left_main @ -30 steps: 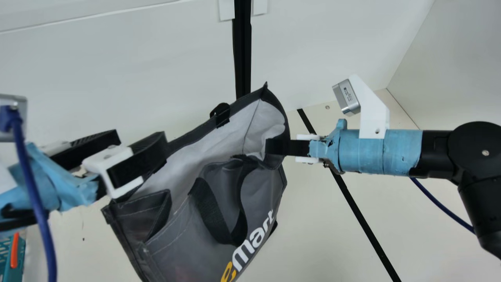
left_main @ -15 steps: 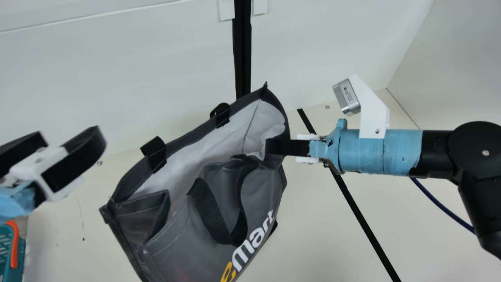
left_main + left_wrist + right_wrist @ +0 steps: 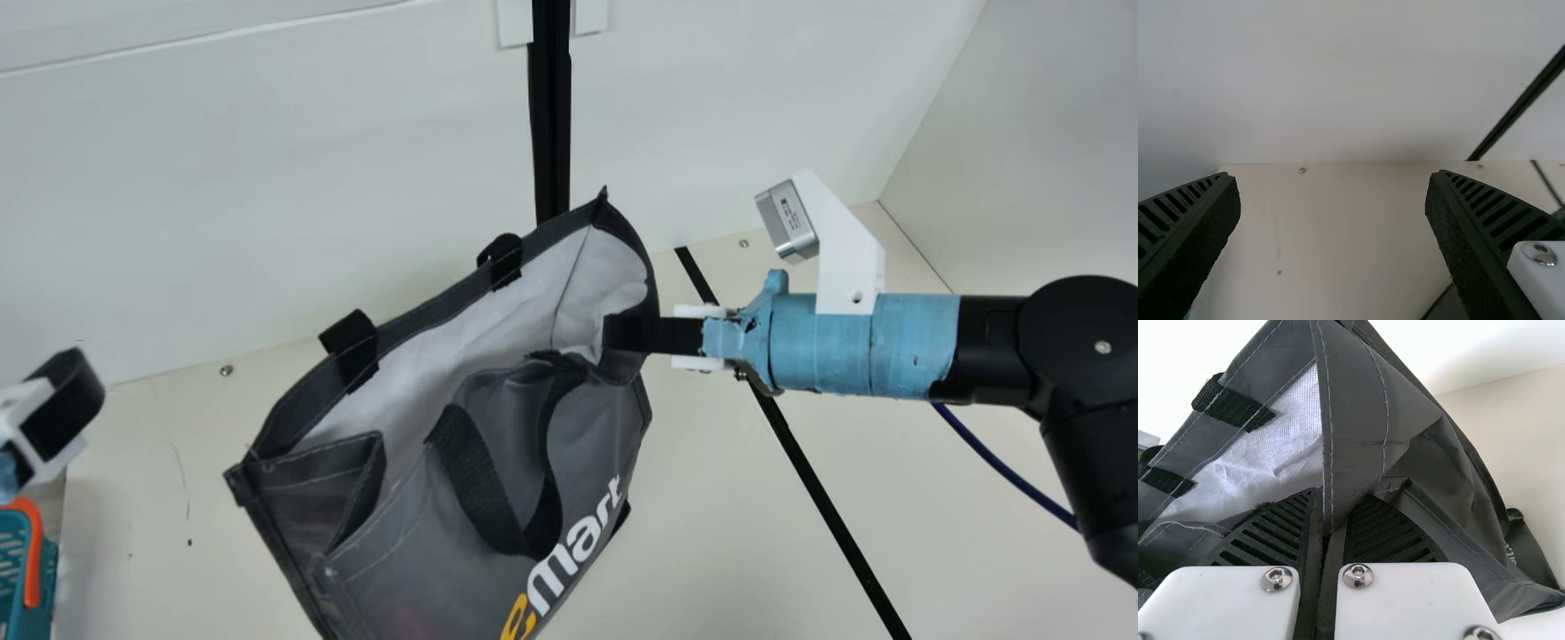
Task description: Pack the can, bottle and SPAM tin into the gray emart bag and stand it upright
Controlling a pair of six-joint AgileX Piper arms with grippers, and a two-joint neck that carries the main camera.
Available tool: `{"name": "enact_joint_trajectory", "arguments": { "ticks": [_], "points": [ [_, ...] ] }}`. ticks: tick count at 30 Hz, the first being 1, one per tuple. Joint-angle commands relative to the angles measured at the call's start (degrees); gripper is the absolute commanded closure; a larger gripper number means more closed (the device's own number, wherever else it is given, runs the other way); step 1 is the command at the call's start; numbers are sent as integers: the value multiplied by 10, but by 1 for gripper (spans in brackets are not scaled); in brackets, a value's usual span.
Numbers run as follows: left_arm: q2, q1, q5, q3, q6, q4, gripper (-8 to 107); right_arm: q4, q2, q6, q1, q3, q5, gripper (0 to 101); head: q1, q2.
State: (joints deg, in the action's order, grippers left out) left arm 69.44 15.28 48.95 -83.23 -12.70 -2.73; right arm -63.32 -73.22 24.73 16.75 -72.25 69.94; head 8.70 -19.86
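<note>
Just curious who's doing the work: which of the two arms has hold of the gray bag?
The right end effector: it is shut on the rim of the gray bag, while the left end effector stands open and empty.

One left gripper (image 3: pixel 62 400) and one right gripper (image 3: pixel 627 333) make two; there is one bag (image 3: pixel 444 542), one camera (image 3: pixel 788 220), one cable (image 3: pixel 1005 468), one basket (image 3: pixel 12 569) and two strips (image 3: pixel 551 116), one on the wall (image 3: pixel 267 196) and one on the table (image 3: pixel 693 516).

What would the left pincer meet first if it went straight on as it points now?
The left pincer would probably meet the white wall behind the table; the way looks free, though depth is unclear and the tabletop may come sooner.
</note>
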Motion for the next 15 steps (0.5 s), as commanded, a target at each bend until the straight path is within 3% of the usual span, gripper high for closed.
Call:
{"name": "enact_joint_trajectory", "arguments": {
  "ticks": [1,8,15],
  "points": [
    [-3,5,2,19,-42,-97,9,0,0,0,0,0,0,101,13,-1],
    [-12,26,9,81,-121,-184,9,0,0,0,0,0,0,101,13,-1],
    [-16,33,15,111,-154,-211,9,0,0,0,0,0,0,101,13,-1]
  ]
}}
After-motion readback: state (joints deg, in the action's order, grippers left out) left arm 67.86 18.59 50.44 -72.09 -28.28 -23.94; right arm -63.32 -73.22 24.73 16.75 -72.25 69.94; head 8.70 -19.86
